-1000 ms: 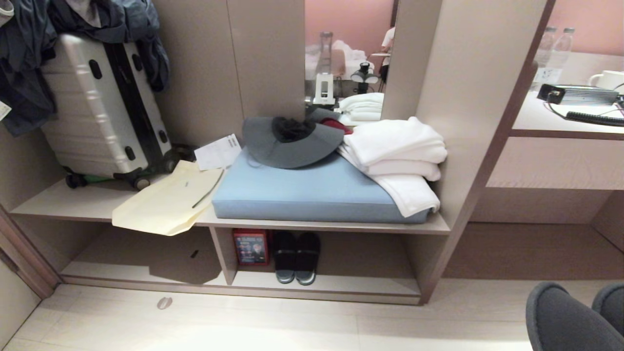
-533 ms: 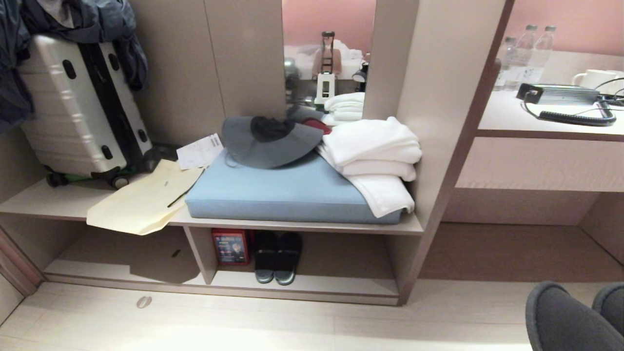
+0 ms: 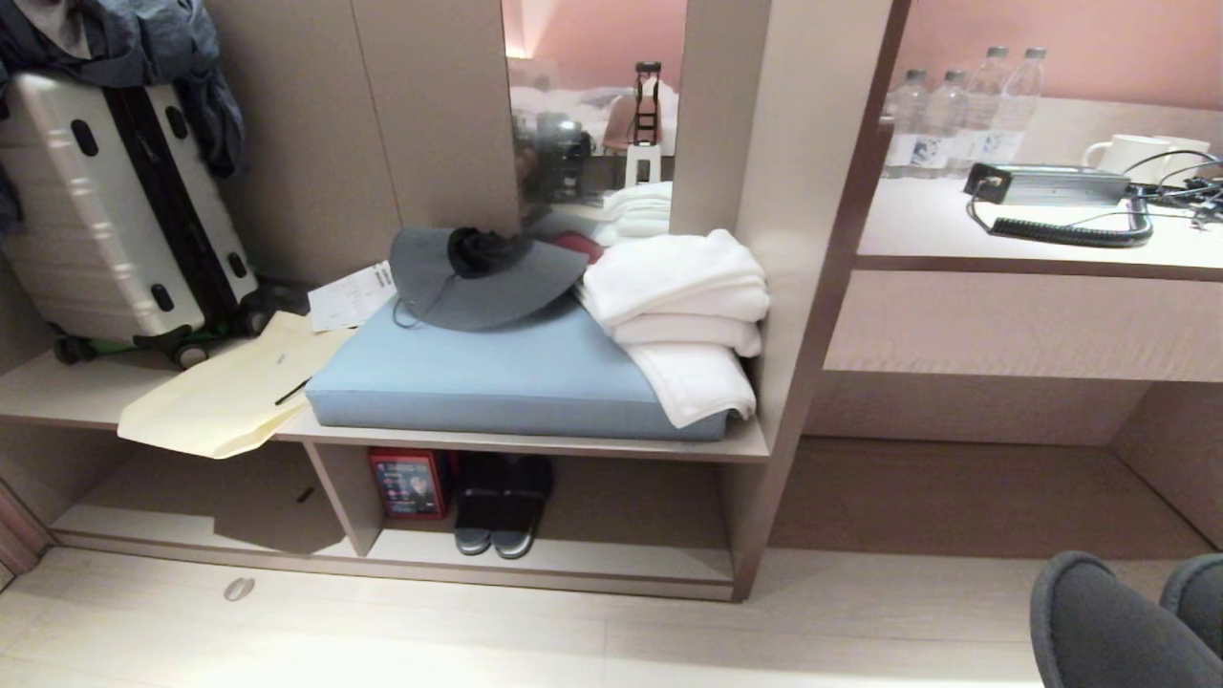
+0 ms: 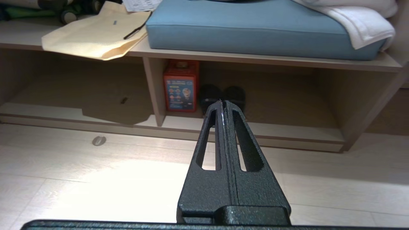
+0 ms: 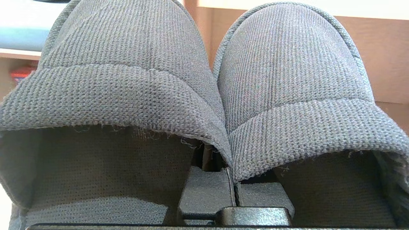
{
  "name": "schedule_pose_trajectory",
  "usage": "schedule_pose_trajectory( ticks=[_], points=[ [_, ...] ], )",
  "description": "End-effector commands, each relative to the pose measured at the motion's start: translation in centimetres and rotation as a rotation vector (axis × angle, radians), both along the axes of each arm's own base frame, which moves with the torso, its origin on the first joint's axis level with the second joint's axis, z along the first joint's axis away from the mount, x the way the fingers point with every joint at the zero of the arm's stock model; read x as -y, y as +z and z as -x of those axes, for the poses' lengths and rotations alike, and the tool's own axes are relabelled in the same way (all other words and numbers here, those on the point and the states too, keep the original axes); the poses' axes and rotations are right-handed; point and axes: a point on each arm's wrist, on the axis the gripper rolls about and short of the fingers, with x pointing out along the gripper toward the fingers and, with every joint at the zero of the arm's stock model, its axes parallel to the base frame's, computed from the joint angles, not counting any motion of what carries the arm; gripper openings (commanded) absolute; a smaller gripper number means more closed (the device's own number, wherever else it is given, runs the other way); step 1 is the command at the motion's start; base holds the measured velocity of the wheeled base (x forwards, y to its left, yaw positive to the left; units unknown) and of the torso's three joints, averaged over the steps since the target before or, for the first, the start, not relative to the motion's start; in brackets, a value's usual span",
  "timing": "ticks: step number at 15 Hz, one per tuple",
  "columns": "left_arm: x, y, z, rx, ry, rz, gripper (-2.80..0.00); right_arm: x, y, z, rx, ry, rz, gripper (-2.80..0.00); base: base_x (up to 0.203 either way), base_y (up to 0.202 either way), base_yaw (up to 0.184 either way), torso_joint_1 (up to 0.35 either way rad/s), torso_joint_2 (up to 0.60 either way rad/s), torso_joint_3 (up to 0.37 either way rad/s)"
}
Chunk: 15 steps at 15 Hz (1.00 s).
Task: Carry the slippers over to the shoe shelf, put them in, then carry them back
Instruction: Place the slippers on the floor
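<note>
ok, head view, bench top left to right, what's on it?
suitcase → paper bag → blue cushion → white towels

Bright floor (image 3: 592,650) glare, shadowed cubbies

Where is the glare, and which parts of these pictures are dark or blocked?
Head view: a bright washed-out patch on the floor; the shoe shelf lies in shadow. Left wrist view: the same glare on the floor, with the left gripper covering the middle. Right wrist view: the slippers fill nearly the whole picture, overexposed white behind them.
</note>
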Motion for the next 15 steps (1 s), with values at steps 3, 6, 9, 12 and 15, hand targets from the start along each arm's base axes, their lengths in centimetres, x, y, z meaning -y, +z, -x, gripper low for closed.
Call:
schedule_pose_trajectory(
  ticks=[3,6,9,12,15],
  points=[
    [0.0,0.02,-0.01,0.0,0.0,0.002,-2.8,0.0,-0.01,0.0,0.0,0.0,0.0,-2.8,0.0,-0.198,0.001,0.004,0.0,0.007],
    [0.0,0.02,0.0,0.001,0.0,0.004,-2.8,0.0,0.02,0.01,0.001,0.0,0.0,-2.8,0.0,-0.195,0.003,0.005,0.0,0.004],
    [0.0,0.01,-0.01,0.0,0.0,0.002,-2.8,0.0,0.03,0.01,0.002,0.0,0.0,-2.8,0.0,-0.195,0.002,0.003,0.0,0.003],
    [0.0,0.0,-0.01,0.0,0.0,0.003,-2.8,0.0,0.0,0.0,0.001,0.0,0.0,-2.8,0.0,-0.194,0.002,0.007,0.0,0.004],
    [0.0,0.0,-0.01,-0.001,0.0,0.003,-2.8,0.0,-0.01,0.0,0.0,0.0,0.0,-2.8,0.0,-0.196,0.001,0.004,0.0,0.002]
  ],
)
